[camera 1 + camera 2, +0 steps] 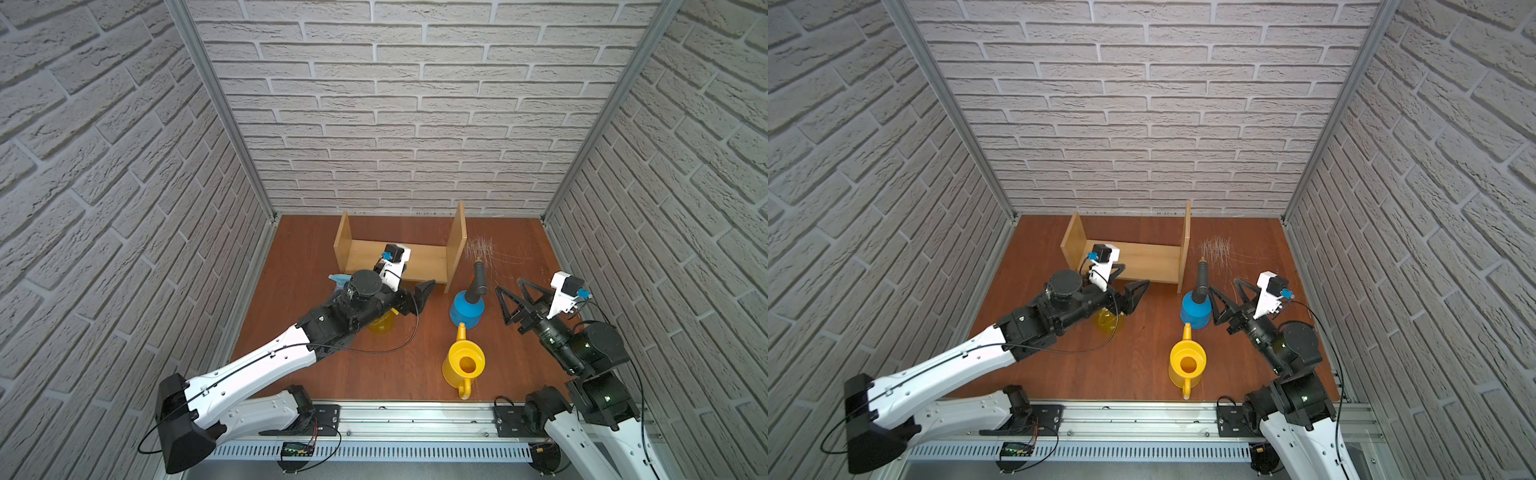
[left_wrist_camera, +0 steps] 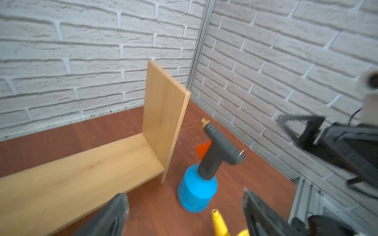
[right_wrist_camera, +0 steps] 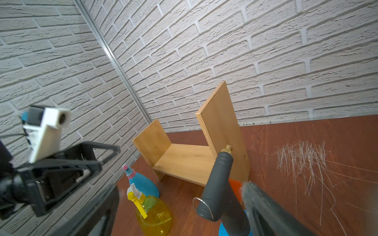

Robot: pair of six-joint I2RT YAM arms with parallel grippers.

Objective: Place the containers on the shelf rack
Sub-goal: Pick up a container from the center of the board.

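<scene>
Light-wood H-shaped shelf rack (image 1: 428,259) stood bare. Blue plastic pressure sprayer (image 1: 466,309) stood on brown table (image 1: 374,374), just beside rack's side panel. Right gripper (image 1: 509,284) jaws gaped near sprayer; left gripper (image 1: 1133,276) jaws gaped too, empty. Advice: clamp sprayer's grey neck, lift above panel.

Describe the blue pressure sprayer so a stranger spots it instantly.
Find the light-wood shelf rack by the back wall. Just outside its right side panel stands the blue pressure sprayer, with the yellow watering can in front. It alone has a squat blue body, dark grey head and orange trigger.
</scene>
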